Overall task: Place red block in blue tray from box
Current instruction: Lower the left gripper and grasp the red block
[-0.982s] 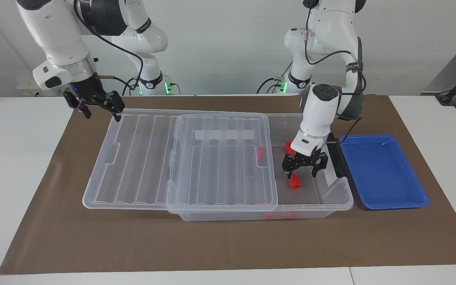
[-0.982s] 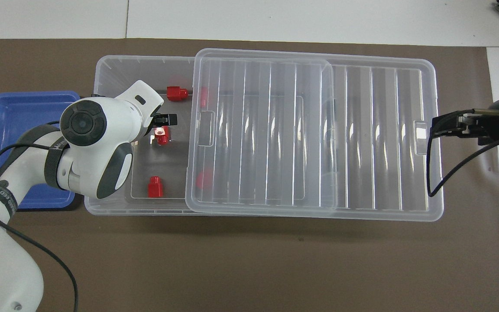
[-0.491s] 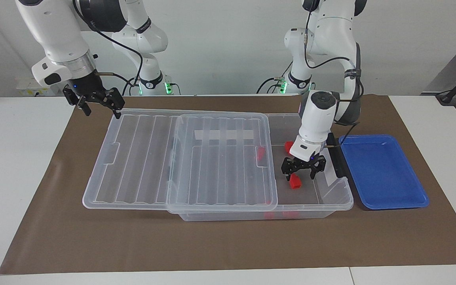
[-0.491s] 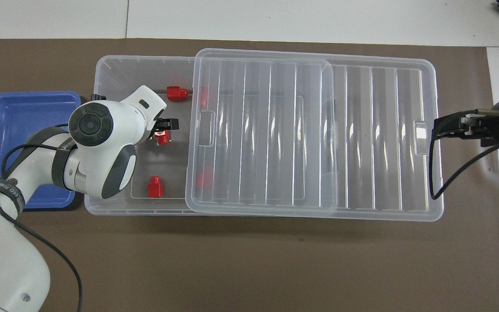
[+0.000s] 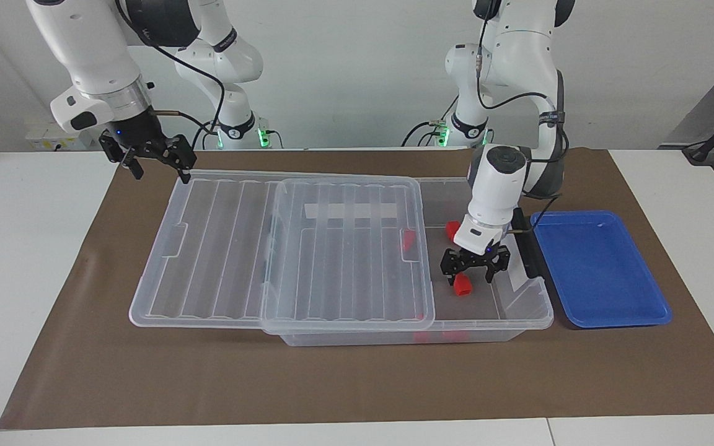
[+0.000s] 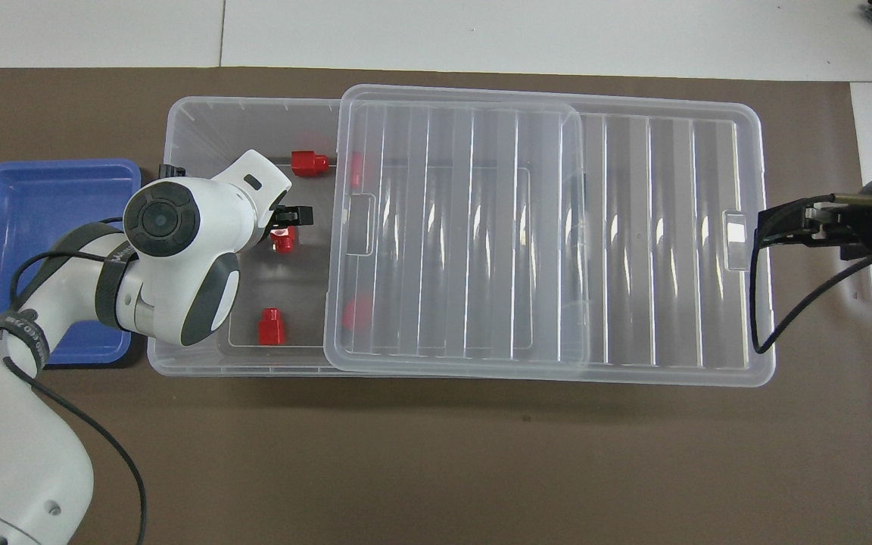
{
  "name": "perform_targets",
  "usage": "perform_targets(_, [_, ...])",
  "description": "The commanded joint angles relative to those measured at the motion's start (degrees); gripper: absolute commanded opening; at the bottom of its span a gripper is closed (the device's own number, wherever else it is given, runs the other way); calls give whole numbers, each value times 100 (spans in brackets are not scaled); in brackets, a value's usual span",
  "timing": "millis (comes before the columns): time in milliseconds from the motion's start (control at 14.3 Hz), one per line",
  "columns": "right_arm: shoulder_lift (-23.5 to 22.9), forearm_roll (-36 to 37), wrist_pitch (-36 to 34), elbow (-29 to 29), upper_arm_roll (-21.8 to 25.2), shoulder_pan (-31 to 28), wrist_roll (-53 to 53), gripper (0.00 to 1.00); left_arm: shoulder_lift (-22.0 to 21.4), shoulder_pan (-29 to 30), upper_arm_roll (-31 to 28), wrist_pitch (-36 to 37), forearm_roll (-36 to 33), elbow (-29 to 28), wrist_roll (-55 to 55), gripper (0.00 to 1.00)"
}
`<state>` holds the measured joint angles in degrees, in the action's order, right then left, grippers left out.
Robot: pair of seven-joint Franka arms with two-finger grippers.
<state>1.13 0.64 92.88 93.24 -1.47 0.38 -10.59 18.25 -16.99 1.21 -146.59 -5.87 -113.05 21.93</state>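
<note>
The clear box (image 5: 487, 322) lies along the mat with its ribbed lid (image 5: 344, 248) slid toward the right arm's end, so the end beside the blue tray (image 5: 599, 266) is uncovered. My left gripper (image 5: 473, 275) is down inside that uncovered end, open, with its fingers still above a red block (image 5: 462, 284) on the box floor. The overhead view shows that block (image 6: 282, 239) under the left gripper (image 6: 288, 223). The tray (image 6: 35, 204) is empty. My right gripper (image 5: 158, 172) is open and waits in the air over the lid's end.
Other red blocks lie in the box: one farther from the robots (image 6: 307, 163), one nearer (image 6: 270, 327), and two under the lid (image 6: 356, 314). A black handle (image 5: 527, 248) sits on the box end next to the tray. A brown mat (image 5: 357, 384) covers the table.
My left gripper has settled lower over the red block. My right gripper has risen slightly by the lid's end.
</note>
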Motion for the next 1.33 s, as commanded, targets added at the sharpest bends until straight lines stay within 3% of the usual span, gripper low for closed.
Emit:
perform_targets(0, [54, 94, -208, -103, -55, -38, -31, 100, 135, 12, -7, -308, -125, -68, 110, 100])
perform_targets(982, [71, 85, -481, -218, -116, -20, -22, 100, 285, 21, -7, -546, -125, -77, 110, 100])
perform_targets(1262, [98, 85, -455, -201, -116, -20, -22, 100, 285, 12, -7, -537, -125, -77, 110, 76])
